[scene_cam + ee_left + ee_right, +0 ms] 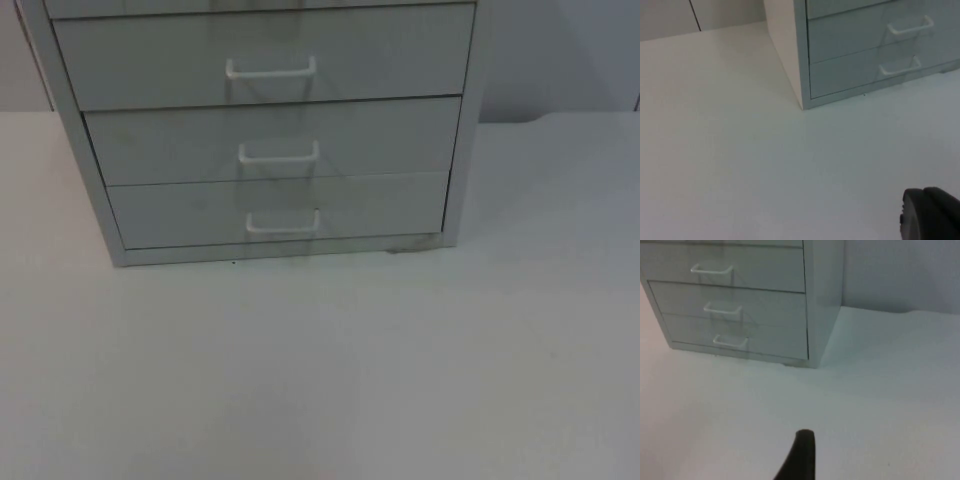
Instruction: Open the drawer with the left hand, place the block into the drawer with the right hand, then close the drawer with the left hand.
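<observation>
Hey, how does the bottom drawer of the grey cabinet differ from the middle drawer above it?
The bottom grey drawer front looks shorter than the middle grey drawer front. The bottom drawer's white handle looks narrower than the middle drawer's white handle. The bottom one sits just above the white table top; the middle one sits higher. Both are shut, with centred handles.

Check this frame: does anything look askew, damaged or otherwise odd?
Nothing looks damaged or askew. The drawer cabinet stands square on the table, every drawer front flush and shut. One oddity: no block can be seen on the table.
</observation>
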`<control>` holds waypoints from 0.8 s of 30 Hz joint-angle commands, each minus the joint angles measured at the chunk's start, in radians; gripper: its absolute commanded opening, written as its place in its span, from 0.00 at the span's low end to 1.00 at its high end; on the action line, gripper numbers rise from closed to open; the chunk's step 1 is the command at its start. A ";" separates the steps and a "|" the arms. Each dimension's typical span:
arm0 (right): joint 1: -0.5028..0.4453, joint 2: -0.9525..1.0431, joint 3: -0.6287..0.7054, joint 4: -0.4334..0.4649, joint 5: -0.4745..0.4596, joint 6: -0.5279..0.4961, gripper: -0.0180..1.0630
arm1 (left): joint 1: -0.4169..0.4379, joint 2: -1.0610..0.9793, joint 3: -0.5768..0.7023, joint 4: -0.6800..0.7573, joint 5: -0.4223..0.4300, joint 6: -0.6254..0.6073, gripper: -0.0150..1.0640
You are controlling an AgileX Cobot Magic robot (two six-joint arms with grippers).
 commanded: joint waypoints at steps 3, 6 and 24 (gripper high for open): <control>-0.002 -0.006 0.004 -0.123 0.060 0.064 0.73 | 0.005 -0.003 0.005 0.005 0.003 -0.008 0.01; -0.002 -0.006 0.028 -0.179 0.069 0.129 0.73 | 0.005 -0.003 0.005 0.005 0.003 -0.008 0.01; -0.002 -0.006 0.049 -0.191 0.052 0.158 0.74 | 0.005 -0.003 0.005 0.033 0.003 -0.045 0.08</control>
